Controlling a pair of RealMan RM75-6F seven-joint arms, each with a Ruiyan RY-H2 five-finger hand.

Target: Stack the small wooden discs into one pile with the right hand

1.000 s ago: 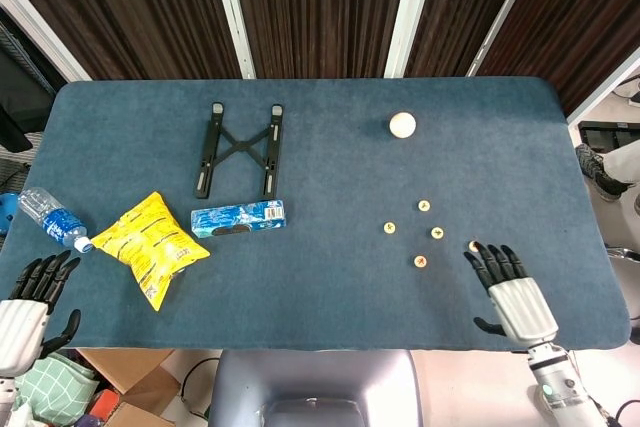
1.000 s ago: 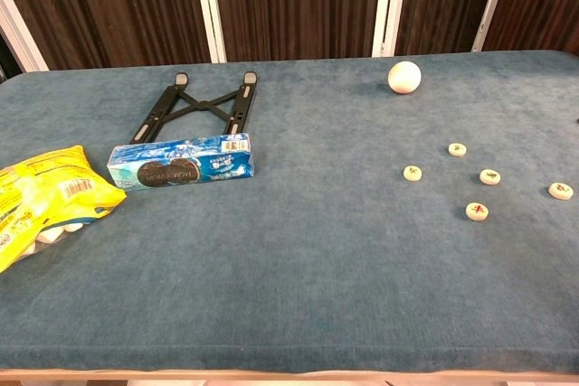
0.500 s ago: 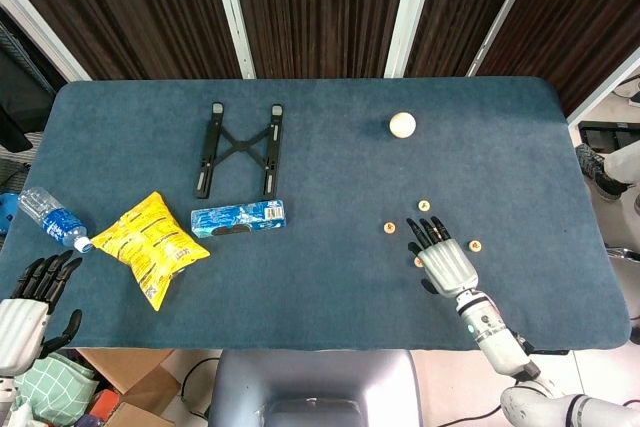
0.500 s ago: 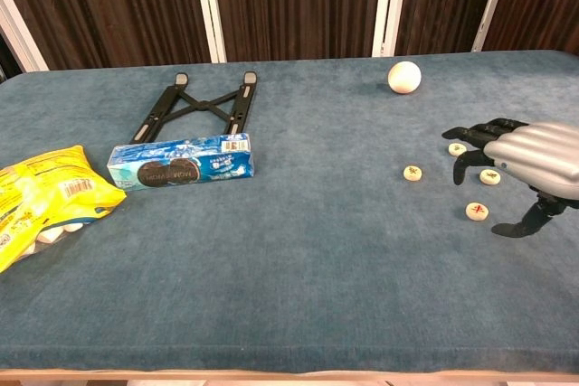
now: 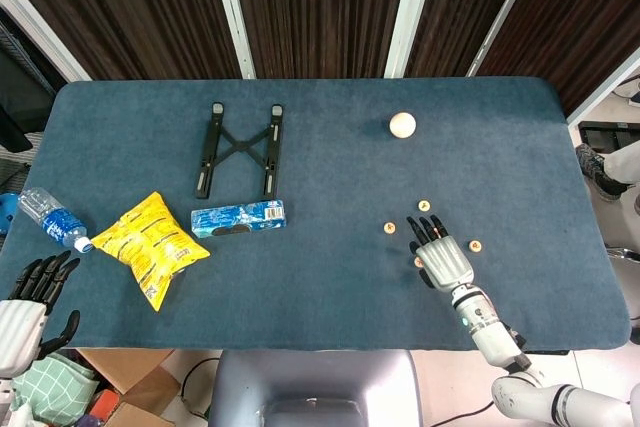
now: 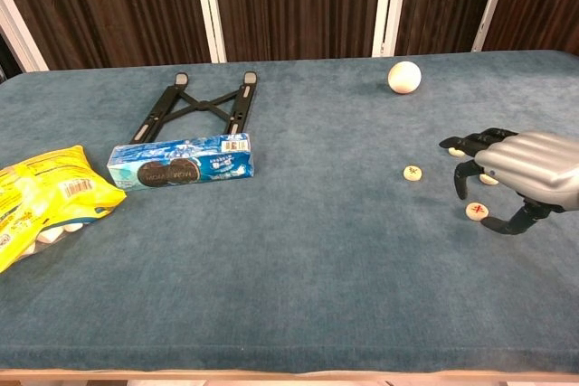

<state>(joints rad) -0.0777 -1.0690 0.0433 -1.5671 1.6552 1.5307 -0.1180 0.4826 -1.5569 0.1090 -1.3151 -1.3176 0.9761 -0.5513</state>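
Note:
Several small wooden discs lie apart on the blue table at the right. In the head view one disc (image 5: 389,228) sits left of my right hand (image 5: 440,252), one (image 5: 424,205) just beyond its fingertips and one (image 5: 477,245) at its right side. In the chest view the right hand (image 6: 520,169) is down at the table top, palm down, with its fingers apart and curved, holding nothing. A disc (image 6: 477,211) lies under its thumb side and another disc (image 6: 412,173) lies free to the left. Other discs are partly hidden by the fingers. My left hand (image 5: 25,302) hangs open off the table's near left corner.
A white ball (image 5: 402,125) rests farther back from the discs. A black folding stand (image 5: 240,147), a blue cookie pack (image 5: 238,216), a yellow snack bag (image 5: 150,244) and a water bottle (image 5: 52,215) occupy the left half of the table.
The right hand came in from the table's right edge to hover over the discs, then sank to the table top with fingers curving down. The discs and left hand have not moved.

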